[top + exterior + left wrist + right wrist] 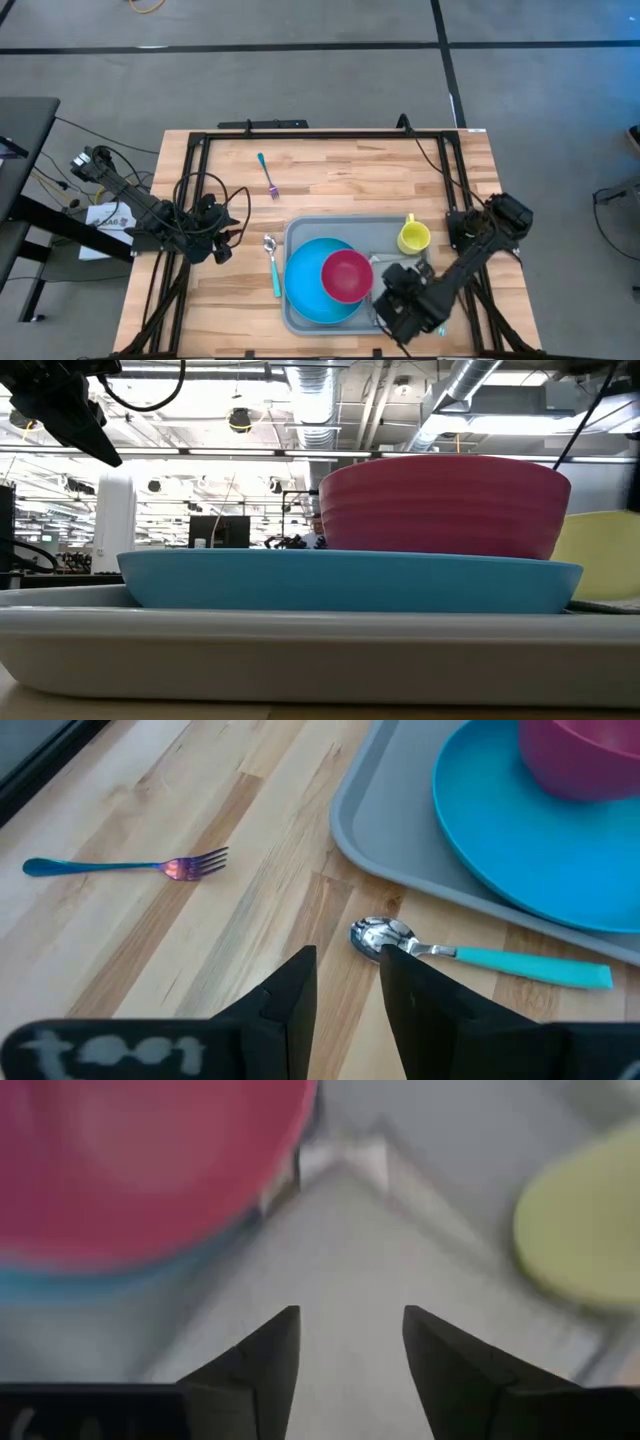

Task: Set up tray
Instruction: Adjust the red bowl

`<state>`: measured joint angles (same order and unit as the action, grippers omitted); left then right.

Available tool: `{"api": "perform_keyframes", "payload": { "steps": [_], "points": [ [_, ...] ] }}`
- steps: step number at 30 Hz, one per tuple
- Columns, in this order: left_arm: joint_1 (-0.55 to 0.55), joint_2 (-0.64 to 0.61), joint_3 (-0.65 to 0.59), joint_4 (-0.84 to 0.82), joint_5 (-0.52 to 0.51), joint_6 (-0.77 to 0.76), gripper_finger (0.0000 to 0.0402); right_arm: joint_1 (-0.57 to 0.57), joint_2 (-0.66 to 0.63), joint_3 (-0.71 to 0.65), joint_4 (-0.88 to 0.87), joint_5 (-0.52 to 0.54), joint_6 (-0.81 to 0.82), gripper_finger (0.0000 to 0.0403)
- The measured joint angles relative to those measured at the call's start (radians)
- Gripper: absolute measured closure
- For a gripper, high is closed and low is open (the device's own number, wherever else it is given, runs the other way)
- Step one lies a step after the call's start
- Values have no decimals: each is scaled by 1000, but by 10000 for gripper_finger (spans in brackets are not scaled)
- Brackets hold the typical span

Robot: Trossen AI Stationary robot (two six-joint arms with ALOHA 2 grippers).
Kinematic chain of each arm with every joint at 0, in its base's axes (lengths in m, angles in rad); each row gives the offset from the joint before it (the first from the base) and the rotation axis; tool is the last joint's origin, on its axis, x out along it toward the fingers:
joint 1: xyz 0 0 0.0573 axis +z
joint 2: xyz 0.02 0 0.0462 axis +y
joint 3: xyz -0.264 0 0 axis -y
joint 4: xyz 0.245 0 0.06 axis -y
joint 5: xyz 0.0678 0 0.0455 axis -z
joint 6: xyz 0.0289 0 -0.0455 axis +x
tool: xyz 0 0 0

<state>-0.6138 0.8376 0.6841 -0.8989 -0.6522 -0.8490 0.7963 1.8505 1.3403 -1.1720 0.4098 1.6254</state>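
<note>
The tray [300, 232] lies at the lower centre of the high view, carrying a blue plate [305, 285], a pink bowl [346, 276] and a yellow cup [413, 237]. The right gripper [350, 1345] hovers over its lower right part, fingers parted and empty. The left gripper [345, 985] waits at centre left, narrowly parted, near a spoon [470, 953].

Grey tray [300, 235], blue plate [305, 285] (pink bowl [346, 276]), yellow mug [414, 236]

tray [300, 232]: 1 | blue plate [305, 285]: 1 | pink bowl [346, 276]: 1 | yellow mug [414, 237]: 1 | spoon [273, 262]: 1 | fork [267, 175]: 1
</note>
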Motion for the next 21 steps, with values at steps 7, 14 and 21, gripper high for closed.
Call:
{"api": "perform_keyframes", "payload": {
  "steps": [7, 14, 21],
  "points": [
    [0, 0, 0, 0, 1, 0, 299, -120, 3, -1, 65, -16, -153, 289],
    [0, 0, 0, 0, 20, 0, 299, -195, 3, -1, 114, -14, -240, 393],
    [0, 0, 0, 0, 20, -3, 299, -231, 3, -1, 307, -43, -400, 400]
  ]
}}
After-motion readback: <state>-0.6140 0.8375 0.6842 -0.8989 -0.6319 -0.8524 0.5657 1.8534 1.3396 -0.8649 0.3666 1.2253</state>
